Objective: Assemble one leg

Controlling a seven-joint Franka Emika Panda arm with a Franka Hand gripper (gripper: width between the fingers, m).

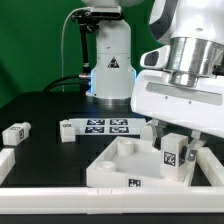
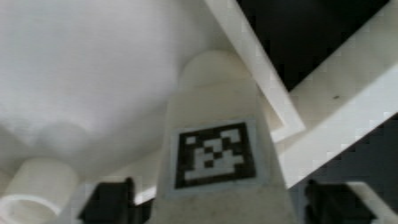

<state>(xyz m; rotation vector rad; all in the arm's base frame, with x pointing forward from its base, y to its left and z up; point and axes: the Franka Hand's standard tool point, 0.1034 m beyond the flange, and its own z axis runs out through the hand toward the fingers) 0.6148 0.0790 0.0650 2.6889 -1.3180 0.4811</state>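
My gripper (image 1: 172, 140) is opening around a leg (image 1: 172, 157), a small white block with a black-and-white tag, upright over the near right corner of the large white square piece (image 1: 125, 163). In the wrist view the leg (image 2: 217, 120) fills the middle, tag facing the camera, between the dark fingers (image 2: 111, 200). Its lower end is at or in the corner socket; I cannot tell how deep it sits. Another leg (image 1: 16, 132) lies on the table at the exterior view's left.
The marker board (image 1: 100, 126) lies behind the square piece, with a small white block (image 1: 66, 131) at its left end. A white frame rail (image 1: 60, 203) runs along the front and another white rail (image 1: 7, 160) at the left. The robot base (image 1: 110, 60) stands at the back.
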